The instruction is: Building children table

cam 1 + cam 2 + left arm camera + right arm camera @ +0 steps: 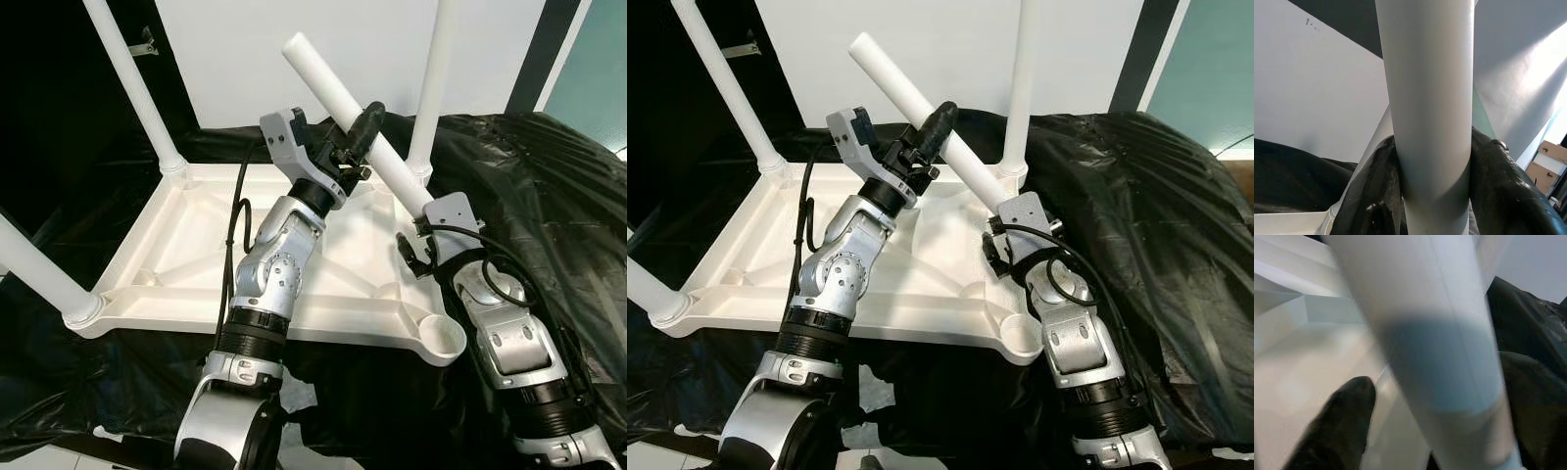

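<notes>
A white tabletop [196, 245] lies upside down on black sheeting. Three white legs stand in its corners: back left [132, 83], back right [431, 88] and front left [39, 269]. The front right socket [443, 335] is empty. A loose white leg [323, 73] hangs tilted above the tabletop's right side. My left gripper [364, 135] is shut on its middle, and both black fingers [1376, 196] press its sides. My right gripper [423, 211] sits at the leg's lower end. There the leg [1440, 333] passes between the fingers, and one finger [1347, 421] stands apart from it.
Black plastic sheeting [549, 176] covers the surface and bulges up on the right. A white panel [235, 59] stands behind the table. Cardboard boxes [1547, 161] are far off. White scraps [299, 397] lie by my left arm's base.
</notes>
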Robot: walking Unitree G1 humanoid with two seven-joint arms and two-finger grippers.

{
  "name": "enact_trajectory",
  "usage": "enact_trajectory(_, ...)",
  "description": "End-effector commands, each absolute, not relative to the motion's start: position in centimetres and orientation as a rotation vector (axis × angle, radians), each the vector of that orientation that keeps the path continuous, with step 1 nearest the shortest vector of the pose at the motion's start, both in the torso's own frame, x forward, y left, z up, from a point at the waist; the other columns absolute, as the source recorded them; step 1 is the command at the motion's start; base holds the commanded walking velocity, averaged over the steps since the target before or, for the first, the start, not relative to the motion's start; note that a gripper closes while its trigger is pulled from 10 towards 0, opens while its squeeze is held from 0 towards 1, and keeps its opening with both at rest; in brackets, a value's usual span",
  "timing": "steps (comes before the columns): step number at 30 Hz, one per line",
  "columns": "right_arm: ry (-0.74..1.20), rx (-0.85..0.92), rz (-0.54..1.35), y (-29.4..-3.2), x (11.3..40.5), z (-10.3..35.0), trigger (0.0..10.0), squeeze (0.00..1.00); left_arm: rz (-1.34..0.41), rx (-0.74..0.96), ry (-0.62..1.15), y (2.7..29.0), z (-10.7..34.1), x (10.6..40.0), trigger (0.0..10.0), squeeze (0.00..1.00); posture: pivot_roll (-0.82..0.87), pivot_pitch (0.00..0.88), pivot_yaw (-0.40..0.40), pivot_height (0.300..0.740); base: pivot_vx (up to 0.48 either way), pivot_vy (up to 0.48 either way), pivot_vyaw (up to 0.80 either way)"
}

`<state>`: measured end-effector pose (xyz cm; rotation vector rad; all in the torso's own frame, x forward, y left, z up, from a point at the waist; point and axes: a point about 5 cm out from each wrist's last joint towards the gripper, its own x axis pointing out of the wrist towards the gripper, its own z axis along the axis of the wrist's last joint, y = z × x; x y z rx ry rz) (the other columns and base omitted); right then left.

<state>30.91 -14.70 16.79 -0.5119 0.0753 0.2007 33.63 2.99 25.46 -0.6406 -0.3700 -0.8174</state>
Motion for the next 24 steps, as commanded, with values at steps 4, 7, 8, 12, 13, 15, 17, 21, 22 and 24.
enact_trajectory(4, 0.099, -0.512, 0.265, -13.6, 31.0, 15.9, 0.0, 0.0, -0.853, -0.672, -0.37, 1.9, 25.3, 33.0, 0.0, 0.0, -0.1, 0.0, 0.053, 0.74, 0.0, 0.0, 0.0)
enact_trajectory(7, 0.088, -0.508, 0.259, -13.6, 31.0, 16.3, 0.0, 0.0, -0.864, -0.671, -0.369, 2.0, 25.4, 32.8, 10.0, 1.0, -0.09, 0.0, 0.053, 0.74, 0.0, 0.0, 0.0)
enact_trajectory(8, 0.084, -0.508, 0.254, -13.6, 31.0, 16.4, 0.0, 0.0, -0.865, -0.673, -0.368, 2.0, 25.4, 32.8, 10.0, 1.0, -0.09, 0.0, 0.053, 0.74, 0.0, 0.0, 0.0)
enact_trajectory(12, 0.053, -0.519, 0.22, -13.7, 31.0, 16.9, 0.0, 0.0, -0.861, -0.682, -0.372, 2.1, 25.5, 32.8, 10.0, 1.0, -0.1, 0.0, 0.056, 0.74, 0.0, 0.0, 0.0)
enact_trajectory(13, 0.037, -0.533, 0.201, -13.7, 31.0, 17.2, 0.0, 0.0, -0.856, -0.683, -0.372, 2.1, 25.6, 32.8, 10.0, 1.0, -0.1, 0.0, 0.056, 0.74, 0.0, 0.0, 0.0)
enact_trajectory(15, 0.005, -0.558, 0.159, -13.8, 31.0, 17.5, 0.0, 0.0, -0.842, -0.686, -0.369, 2.1, 25.6, 33.0, 10.0, 0.98, -0.1, 0.0, 0.056, 0.74, 0.0, 0.0, 0.0)
enact_trajectory(17, -0.03, -0.578, 0.099, -13.8, 30.8, 17.8, 0.0, 0.0, -0.828, -0.691, -0.363, 2.1, 25.6, 33.1, 10.0, 0.0, -0.11, 0.0, 0.057, 0.74, 0.0, 0.0, 0.0)
enact_trajectory(21, -0.055, -0.6, 0.037, -13.6, 30.4, 17.6, 0.0, 0.0, -0.82, -0.696, -0.36, 2.1, 25.6, 33.2, 10.0, 0.0, -0.11, 0.0, 0.058, 0.74, 0.0, 0.0, 0.0)
enact_trajectory(22, -0.055, -0.6, 0.037, -13.6, 30.4, 17.6, 0.0, 0.0, -0.82, -0.696, -0.36, 2.1, 25.6, 33.2, 10.0, 0.0, -0.11, 0.0, 0.058, 0.74, 0.0, 0.0, 0.0)
enact_trajectory(24, -0.083, -0.635, 0.001, -13.5, 30.2, 17.5, 0.0, 0.0, -0.82, -0.697, -0.358, 2.0, 25.6, 33.2, 10.0, 0.0, -0.11, 0.0, 0.058, 0.74, 0.0, 0.0, 0.0)
